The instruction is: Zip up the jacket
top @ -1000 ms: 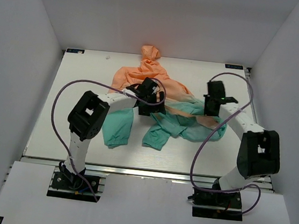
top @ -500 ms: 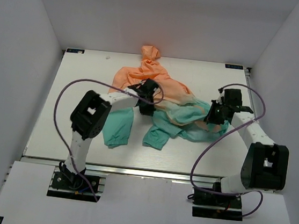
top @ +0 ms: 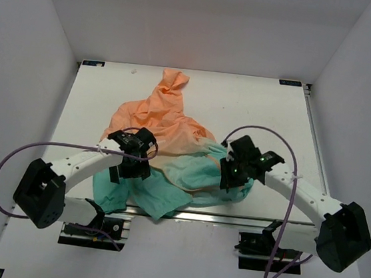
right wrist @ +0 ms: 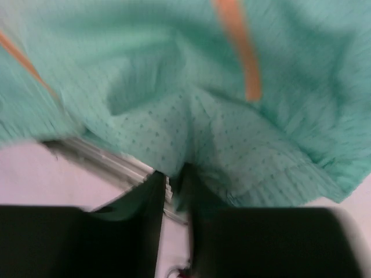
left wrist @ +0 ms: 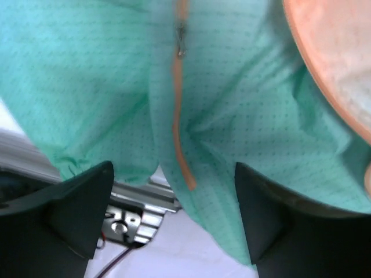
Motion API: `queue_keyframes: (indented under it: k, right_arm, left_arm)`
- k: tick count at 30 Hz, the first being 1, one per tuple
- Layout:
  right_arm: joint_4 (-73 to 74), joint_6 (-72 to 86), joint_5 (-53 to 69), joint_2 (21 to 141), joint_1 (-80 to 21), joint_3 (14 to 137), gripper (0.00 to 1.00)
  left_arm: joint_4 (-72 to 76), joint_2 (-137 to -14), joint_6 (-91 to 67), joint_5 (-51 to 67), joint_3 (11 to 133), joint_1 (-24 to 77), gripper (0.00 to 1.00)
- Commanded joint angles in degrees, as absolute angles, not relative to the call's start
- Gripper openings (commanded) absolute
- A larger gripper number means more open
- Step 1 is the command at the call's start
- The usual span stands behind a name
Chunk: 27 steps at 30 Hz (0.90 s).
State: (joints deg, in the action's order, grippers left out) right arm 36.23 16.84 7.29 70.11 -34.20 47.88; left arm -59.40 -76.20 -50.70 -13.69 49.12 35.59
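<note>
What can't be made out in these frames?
Left wrist: zipper runs off the upper edge.
Right wrist: blur hides how much cloth the fingers pinch.
Top view: jacket folds hide the zipper; left gripper and right gripper fingertips are hidden under their wrists.

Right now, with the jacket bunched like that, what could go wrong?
The jacket hangs its teal hem over the near edge of the table and could slide off. The left gripper stands open, so only the right gripper pinches a fold, which may slip. The zipper lies crumpled, likely hard to align.
</note>
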Motion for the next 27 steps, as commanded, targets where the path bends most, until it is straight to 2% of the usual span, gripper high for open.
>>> queue_keyframes:
  k: [1, 3, 7, 9, 12, 15, 18, 20, 23, 27]
  right_arm:
    - [44.6, 17.9, 7.1, 67.9, -40.2, 45.2, 0.3]
    - [44.9, 16.6, 7.1, 66.3, -41.7, 46.6, 0.48]
    - [41.2, 12.2, 7.6, 66.1, -42.4, 54.4, 0.61]
    - [38.4, 8.9, 6.6, 68.6, -43.4, 59.1, 0.66]
    - [32.9, 2.5, 3.8, 76.0, -46.3, 64.9, 0.66]
    - [27.4, -0.6, 2.7, 85.8, -47.6, 73.3, 0.67]
    - [20.8, -11.2, 5.6, 96.2, -48.7, 80.8, 0.65]
    - [22.2, -14.9, 2.9, 105.8, -49.2, 90.7, 0.65]
    - [28.8, -19.3, 3.9, 115.6, -49.3, 102.6, 0.65]
    - [27.3, -23.0, 2.6, 122.6, -50.2, 106.8, 0.67]
  left_arm:
    - [-66.0, -74.2, -52.5, -18.9, 51.2, 35.4, 0.98]
    - [-67.3, -73.7, -53.0, -21.3, 53.3, 35.4, 0.98]
    - [-64.4, -73.8, -53.3, -26.9, 60.4, 33.6, 0.98]
    - [-56.8, -74.9, -50.6, -25.8, 60.8, 30.5, 0.98]
    - [-47.0, -79.2, -45.0, -16.7, 60.4, 16.0, 0.98]
    - [-40.8, -83.9, -44.7, -15.2, 61.3, 10.5, 0.95]
    - [-33.8, -86.7, -44.0, -10.6, 61.2, 7.0, 0.76]
    - [-31.2, -89.4, -43.6, -9.2, 61.1, 5.9, 0.7]
    - [-29.0, -93.9, -43.1, -8.8, 62.0, 4.7, 0.66]
    - [-29.4, -98.3, -43.1, -8.4, 62.9, 2.6, 0.6]
